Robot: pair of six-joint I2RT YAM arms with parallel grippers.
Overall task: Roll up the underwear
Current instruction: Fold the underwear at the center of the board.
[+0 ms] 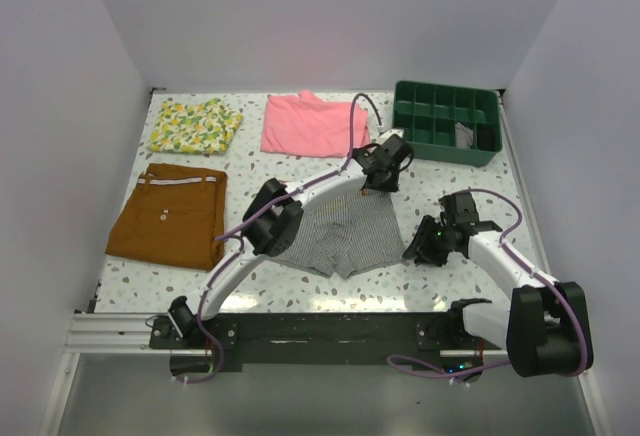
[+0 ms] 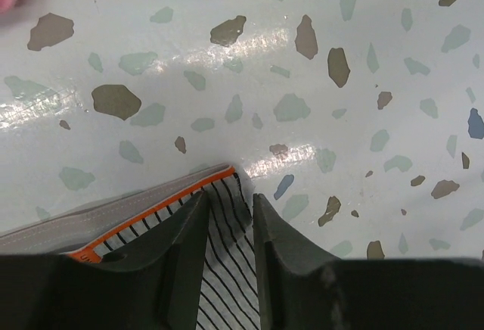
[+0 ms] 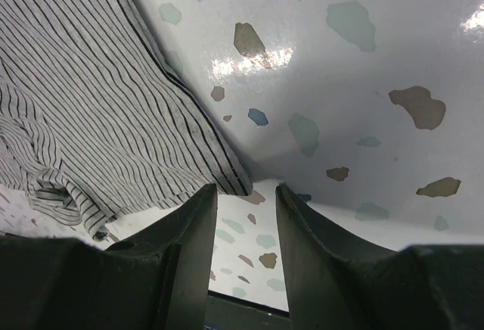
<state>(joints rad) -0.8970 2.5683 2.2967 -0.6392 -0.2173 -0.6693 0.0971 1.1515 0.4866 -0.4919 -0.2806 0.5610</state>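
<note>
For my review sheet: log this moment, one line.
grey-and-white striped knit underwear: unrolled; left gripper: open over waistband corner; right gripper: open beside hem

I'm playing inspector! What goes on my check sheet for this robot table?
Surface: speckled table, glossy.
Job's things: striped underwear spread out, not rolled.
Clutter: brown shorts, pink garment, yellow flowery cloth, green compartment tray with something pale inside.
Grippers: left gripper at the waistband corner, fabric between its fingers, grip unclear; right gripper beside the leg edge, fingers apart, empty.
Cables: purple cables along both arms.
Surroundings: white walls on three sides.
</note>
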